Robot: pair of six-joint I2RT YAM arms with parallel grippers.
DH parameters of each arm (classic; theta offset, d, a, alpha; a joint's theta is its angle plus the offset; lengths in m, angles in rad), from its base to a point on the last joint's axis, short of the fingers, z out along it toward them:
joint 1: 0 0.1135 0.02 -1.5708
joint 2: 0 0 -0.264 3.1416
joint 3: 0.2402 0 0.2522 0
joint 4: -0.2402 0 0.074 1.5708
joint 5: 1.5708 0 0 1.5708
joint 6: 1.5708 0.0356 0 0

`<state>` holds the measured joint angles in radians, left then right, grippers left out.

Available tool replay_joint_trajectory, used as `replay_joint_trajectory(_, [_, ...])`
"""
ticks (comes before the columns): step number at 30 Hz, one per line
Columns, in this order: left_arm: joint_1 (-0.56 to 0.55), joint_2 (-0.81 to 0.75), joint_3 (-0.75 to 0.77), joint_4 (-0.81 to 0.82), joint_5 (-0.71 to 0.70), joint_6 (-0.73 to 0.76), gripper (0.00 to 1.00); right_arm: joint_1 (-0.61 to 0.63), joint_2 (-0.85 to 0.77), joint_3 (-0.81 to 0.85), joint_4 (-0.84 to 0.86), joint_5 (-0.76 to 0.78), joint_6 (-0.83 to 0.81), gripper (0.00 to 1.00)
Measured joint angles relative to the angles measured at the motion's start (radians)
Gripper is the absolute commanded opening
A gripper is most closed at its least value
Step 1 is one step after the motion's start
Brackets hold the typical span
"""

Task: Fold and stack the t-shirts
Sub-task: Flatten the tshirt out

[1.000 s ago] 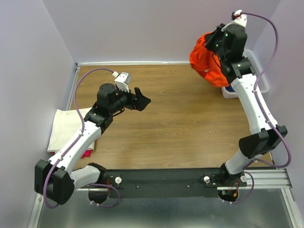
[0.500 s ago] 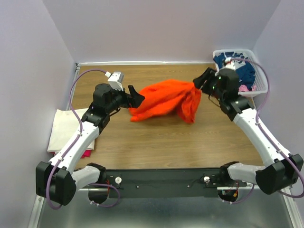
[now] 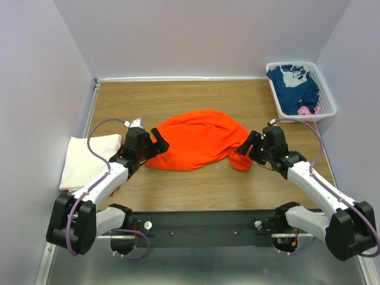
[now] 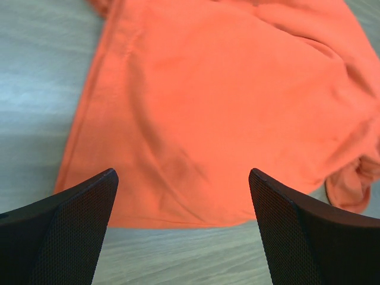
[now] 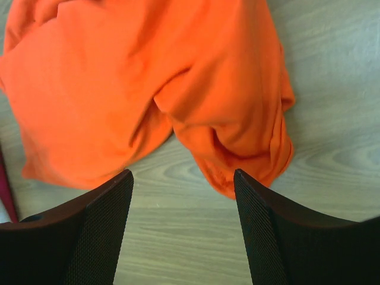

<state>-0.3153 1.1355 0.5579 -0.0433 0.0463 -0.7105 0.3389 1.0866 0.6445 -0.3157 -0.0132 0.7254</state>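
Cloth of the orange t-shirt now lies in a rumpled mound on the middle of the counter. A second ago it hung bunched in the air over the basket, clamped by the right fingers. Those fingers have since let go and stand spread, low at the shirt's bunched right end with nothing between them. The left fingers are also spread wide and have come down to the shirt's left hem, grasping nothing.

The left hem lies fairly flat with a straight edge, while the right end is folded under in thick creases. Bare counter runs along the shirt's near side and behind it to the back wall. The cream t-shirt lies at the left edge. The navy t-shirt sits in the basket, well apart at the far right corner.
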Motion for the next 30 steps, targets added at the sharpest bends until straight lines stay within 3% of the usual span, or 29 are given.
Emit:
replay_joint_trajectory(6, [0.000, -0.055, -0.071, -0.043, -0.140, -0.123, 0.98, 0.000, -0.100, -0.106, 0.000, -0.054, 0.032, 0.75])
replay_joint_trajectory(17, [0.000, -0.042, -0.088, -0.185, -0.264, -0.263, 0.98, 0.000, -0.050, -0.140, 0.001, -0.061, 0.033, 0.75])
replay_joint_trajectory(20, [0.000, -0.041, -0.088, -0.203, -0.285, -0.271, 0.94, 0.000, -0.034, -0.140, 0.001, -0.055, 0.033, 0.75])
replay_joint_trajectory(22, [0.000, -0.034, -0.088, -0.210, -0.297, -0.272, 0.85, 0.000, -0.028, -0.140, 0.003, -0.051, 0.033, 0.74])
replay_joint_trajectory(24, [0.000, -0.018, -0.088, -0.213, -0.307, -0.275, 0.65, 0.000, -0.024, -0.140, 0.009, -0.051, 0.033, 0.74])
replay_joint_trajectory(27, [0.000, 0.016, -0.087, -0.215, -0.321, -0.275, 0.59, 0.000, -0.024, -0.142, 0.016, -0.047, 0.033, 0.74])
replay_joint_trajectory(30, [0.000, 0.042, -0.078, -0.203, -0.328, -0.266, 0.46, 0.000, -0.024, -0.148, 0.023, -0.041, 0.033, 0.73])
